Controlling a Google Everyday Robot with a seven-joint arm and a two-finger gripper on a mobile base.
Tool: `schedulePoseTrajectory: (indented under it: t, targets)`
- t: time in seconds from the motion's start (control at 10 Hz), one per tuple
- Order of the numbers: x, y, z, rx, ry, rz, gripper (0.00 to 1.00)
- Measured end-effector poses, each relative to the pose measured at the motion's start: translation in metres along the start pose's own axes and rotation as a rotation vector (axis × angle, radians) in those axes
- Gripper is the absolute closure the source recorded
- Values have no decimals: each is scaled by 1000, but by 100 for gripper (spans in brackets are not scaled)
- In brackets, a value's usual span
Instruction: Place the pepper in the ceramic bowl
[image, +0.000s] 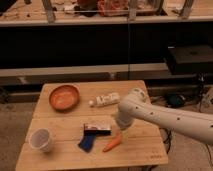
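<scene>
The pepper (113, 143) is a small orange tapered vegetable lying on the wooden table (65, 156) near the front, right of centre. The ceramic bowl (64, 97) is a round terracotta bowl at the table's back left, with nothing visible in it. My gripper (121, 133) hangs from the white arm that comes in from the right, pointing down just above the pepper's upper right end.
A translucent whitish plastic cup (41, 140) stands at the front left. A blue flat object (86, 142) lies left of the pepper. A small red and white packet (97, 129) lies behind it. A white bottle (105, 99) lies on its side at the back centre.
</scene>
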Motion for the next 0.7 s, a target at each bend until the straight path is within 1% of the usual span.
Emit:
schedulePoseTrajectory:
  t: [0.7]
  targets:
    - [-10, 0, 12, -7, -2, -87, 20]
